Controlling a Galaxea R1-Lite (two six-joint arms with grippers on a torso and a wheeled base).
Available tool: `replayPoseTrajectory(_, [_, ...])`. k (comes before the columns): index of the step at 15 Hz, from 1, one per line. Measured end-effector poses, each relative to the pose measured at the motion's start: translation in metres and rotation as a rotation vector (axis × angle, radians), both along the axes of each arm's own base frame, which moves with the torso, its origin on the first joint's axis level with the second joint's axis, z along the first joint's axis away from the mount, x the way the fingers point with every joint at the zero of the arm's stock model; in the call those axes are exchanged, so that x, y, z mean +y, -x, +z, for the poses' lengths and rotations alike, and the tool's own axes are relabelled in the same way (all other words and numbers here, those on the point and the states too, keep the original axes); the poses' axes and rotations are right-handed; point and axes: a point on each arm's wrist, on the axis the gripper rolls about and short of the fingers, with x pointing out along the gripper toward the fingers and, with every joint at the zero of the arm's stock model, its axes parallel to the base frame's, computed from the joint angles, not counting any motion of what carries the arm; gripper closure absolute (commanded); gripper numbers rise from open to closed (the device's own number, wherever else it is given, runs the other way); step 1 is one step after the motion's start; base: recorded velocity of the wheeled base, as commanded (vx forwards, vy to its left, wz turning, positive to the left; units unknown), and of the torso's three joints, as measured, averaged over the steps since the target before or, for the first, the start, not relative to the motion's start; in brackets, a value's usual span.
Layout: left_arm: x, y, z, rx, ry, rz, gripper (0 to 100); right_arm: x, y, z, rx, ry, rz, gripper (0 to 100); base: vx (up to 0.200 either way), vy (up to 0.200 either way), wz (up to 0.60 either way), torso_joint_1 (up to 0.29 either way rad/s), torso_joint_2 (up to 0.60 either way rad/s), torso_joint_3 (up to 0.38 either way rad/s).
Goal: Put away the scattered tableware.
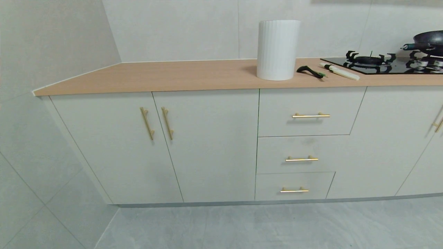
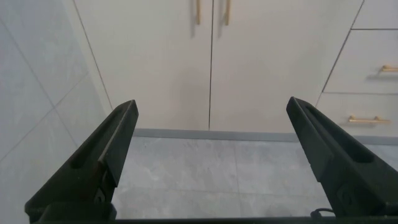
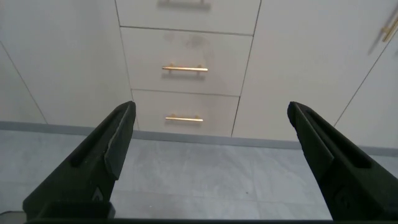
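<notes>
- Jaws spread wide on the left gripper (image 2: 211, 107) and the right gripper (image 3: 211, 109) — both empty.
- Peeler (image 1: 310, 71) and white utensil (image 1: 339, 71) — near the worktop's (image 1: 155, 74) front edge, between the white canister (image 1: 278, 49) and the hob (image 1: 380, 65).

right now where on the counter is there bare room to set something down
The countertop is bare from the wall corner to the white ribbed canister. Crowded right of it: a black peeler and a white-handled utensil lie beside the hob.
</notes>
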Motion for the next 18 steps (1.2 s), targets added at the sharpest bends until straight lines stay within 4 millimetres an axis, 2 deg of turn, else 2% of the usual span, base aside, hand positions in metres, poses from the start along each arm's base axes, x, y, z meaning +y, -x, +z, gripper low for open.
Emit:
replayPoseTrajectory(8, [0.0, 0.0, -0.0001, 0.0, 0.0, 0.0, 0, 0.0, 0.0, 0.0001, 0.0, 0.0, 0.0, 0, 0.2, 0.0, 0.0, 0.002, 0.0, 0.001])
replayPoseTrajectory(18, [0.0, 0.0, -0.0001, 0.0, 0.003, 0.0, 0, 0.0001, -0.0001, 0.0001, 0.0, 0.001, 0.002, 0, 0.0, 0.0, 0.0, 0.0, 0.0, 0.0])
